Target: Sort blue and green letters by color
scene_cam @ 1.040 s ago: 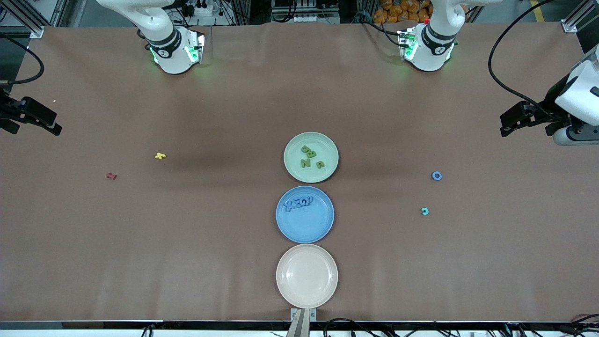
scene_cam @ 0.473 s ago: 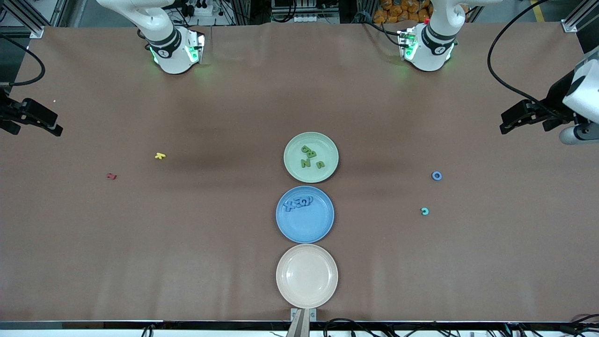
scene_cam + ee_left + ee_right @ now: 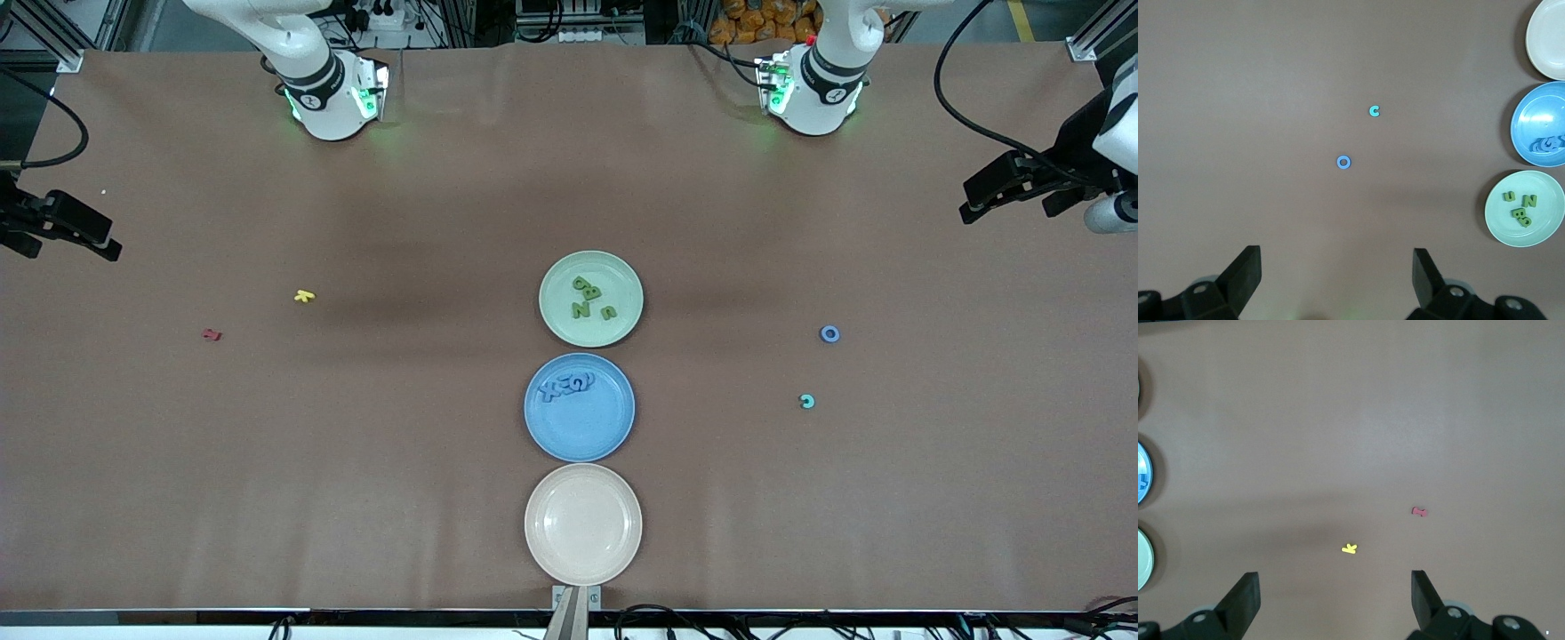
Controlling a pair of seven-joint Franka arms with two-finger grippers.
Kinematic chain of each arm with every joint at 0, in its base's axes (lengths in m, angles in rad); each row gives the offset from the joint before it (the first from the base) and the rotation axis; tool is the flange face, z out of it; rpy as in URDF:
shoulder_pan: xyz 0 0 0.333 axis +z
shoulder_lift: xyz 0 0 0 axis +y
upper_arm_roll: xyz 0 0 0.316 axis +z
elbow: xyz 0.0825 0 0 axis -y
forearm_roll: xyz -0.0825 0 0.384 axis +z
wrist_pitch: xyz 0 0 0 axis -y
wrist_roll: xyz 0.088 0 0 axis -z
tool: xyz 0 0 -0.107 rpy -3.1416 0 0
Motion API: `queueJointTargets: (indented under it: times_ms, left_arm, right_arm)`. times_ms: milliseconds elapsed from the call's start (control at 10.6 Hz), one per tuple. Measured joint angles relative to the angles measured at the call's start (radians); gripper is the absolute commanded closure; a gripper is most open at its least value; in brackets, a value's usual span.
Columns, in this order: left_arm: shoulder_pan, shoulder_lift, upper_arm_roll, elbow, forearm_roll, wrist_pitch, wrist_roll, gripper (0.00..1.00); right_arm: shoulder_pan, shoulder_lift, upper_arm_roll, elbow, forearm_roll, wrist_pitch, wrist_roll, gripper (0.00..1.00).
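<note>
Brown paper covers the counter (image 3: 356,462). Right gripper (image 3: 67,233), partly cut off at 9 o'clock, jaws apart. Red letter (image 3: 212,335), yellow letter (image 3: 304,296). Three round plates: green plate (image 3: 622,267) holds four green letters (image 3: 590,298); blue plate (image 3: 580,436) holds overlapping blue letters (image 3: 566,388), count unclear; cream plate (image 3: 582,524). Teal C (image 3: 807,402), blue O (image 3: 829,334). Left gripper (image 3: 1013,188), 3 o'clock, jaws apart.

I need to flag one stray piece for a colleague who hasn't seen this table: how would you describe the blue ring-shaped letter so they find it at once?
Start at the column of three plates mid-table and find the green plate, the one farthest from the front camera. Move toward the left arm's end of the table to two loose pieces on the bare brown cloth. The blue O is the closed ring; its neighbour, the teal C, lies nearer the camera and is open.
</note>
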Motion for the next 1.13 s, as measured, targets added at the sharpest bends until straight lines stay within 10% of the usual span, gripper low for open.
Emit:
queueJointTargets:
  times_ms: [1135]
  left_arm:
    - [0.028,0.007,-0.011,-0.012,0.000,-0.001,0.000,0.00]
  right_arm:
    - [-0.003,-0.001,-0.001,0.000,0.000,0.000,0.000,0.00]
